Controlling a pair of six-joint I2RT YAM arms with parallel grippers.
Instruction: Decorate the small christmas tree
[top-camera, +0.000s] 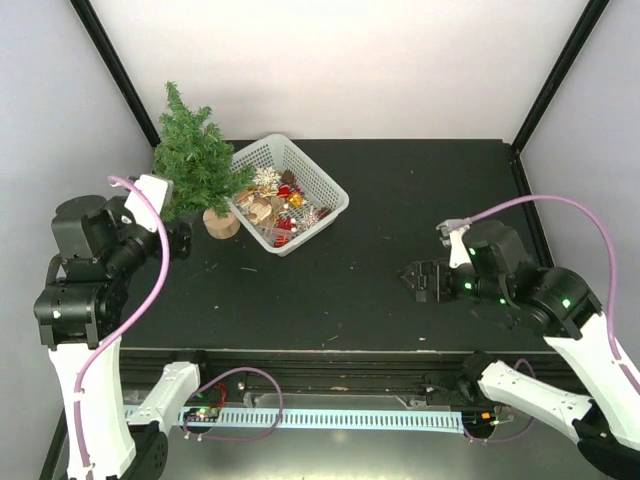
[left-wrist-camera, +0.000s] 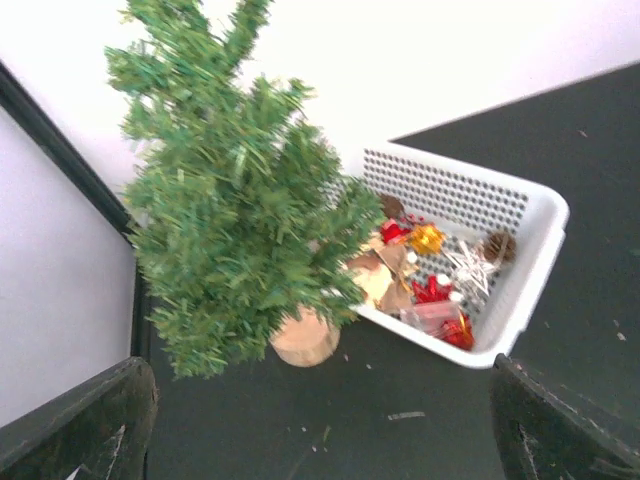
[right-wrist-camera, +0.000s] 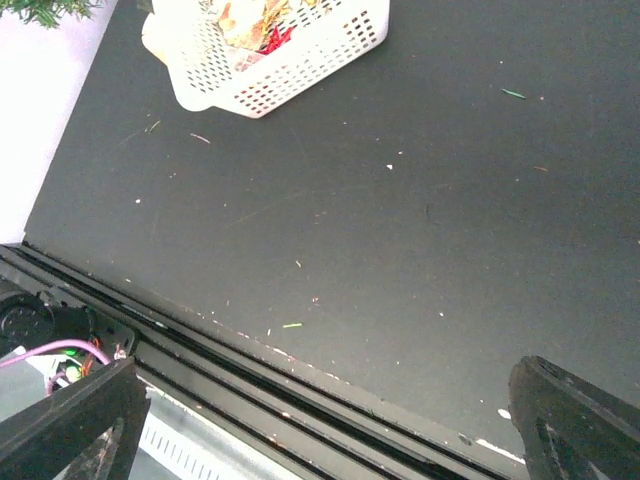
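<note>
— Two questions: grippers, and which step?
— Left gripper (top-camera: 178, 240) and right gripper (top-camera: 418, 281) both gape, empty. The small christmas tree (top-camera: 195, 160) stands far-left on the bench (top-camera: 400, 200), just beside the basket (top-camera: 312, 167). I judge nothing's picked yet; next I reach for an ornament (left-wrist-camera: 430, 238).

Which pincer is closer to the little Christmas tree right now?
Left. The left pincer sits just beside the tree; the right pincer is far off, past the basket.

The small christmas tree (top-camera: 193, 155), dark green and bristly, stands upright on its round light-wood stump near the table's far-left corner.
</note>
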